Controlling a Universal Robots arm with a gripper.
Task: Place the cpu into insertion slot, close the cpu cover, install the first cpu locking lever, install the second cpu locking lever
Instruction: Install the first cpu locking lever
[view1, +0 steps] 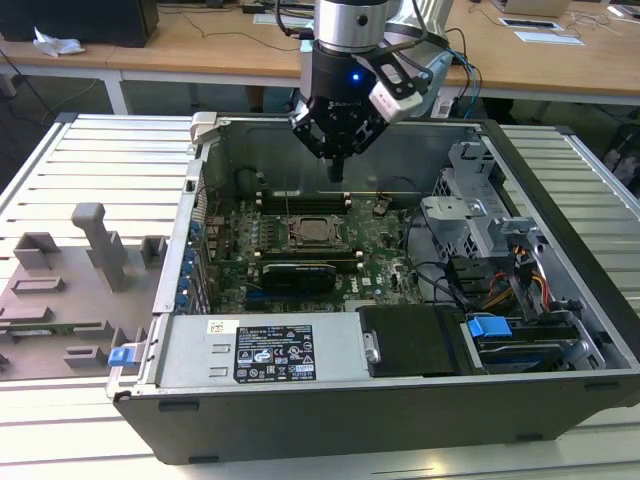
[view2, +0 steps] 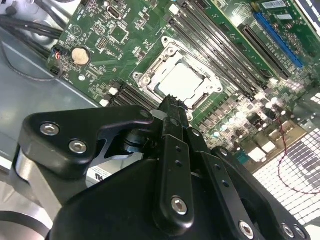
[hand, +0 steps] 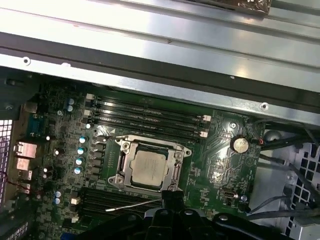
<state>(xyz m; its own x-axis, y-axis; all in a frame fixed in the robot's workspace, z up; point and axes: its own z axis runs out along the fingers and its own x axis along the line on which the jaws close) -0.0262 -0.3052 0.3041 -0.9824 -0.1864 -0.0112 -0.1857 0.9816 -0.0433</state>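
Note:
The cpu (hand: 150, 167) lies flat in the insertion slot (hand: 121, 145) on the green motherboard, and its dull silver top also shows in the second wrist view (view2: 179, 82) and in the exterior view (view1: 313, 232). The cpu cover (hand: 126, 165) is a silver frame lying down around the chip. One thin wire lever (hand: 132, 205) sticks out loose beside the socket, and another (hand: 111, 136) runs along its other side. My gripper (view1: 337, 172) hangs above the socket, fingers (view2: 172, 115) pressed together and holding nothing.
Long black memory slots (hand: 150, 117) flank the socket, and a black card (view1: 297, 275) lies in front of it. The case walls (view1: 210, 150), the drive cage (view1: 480, 215), cables (view1: 440, 275) and the power supply (view1: 260, 350) hem the board in. A grey fixture (view1: 100, 245) stands outside, on the exterior view's left.

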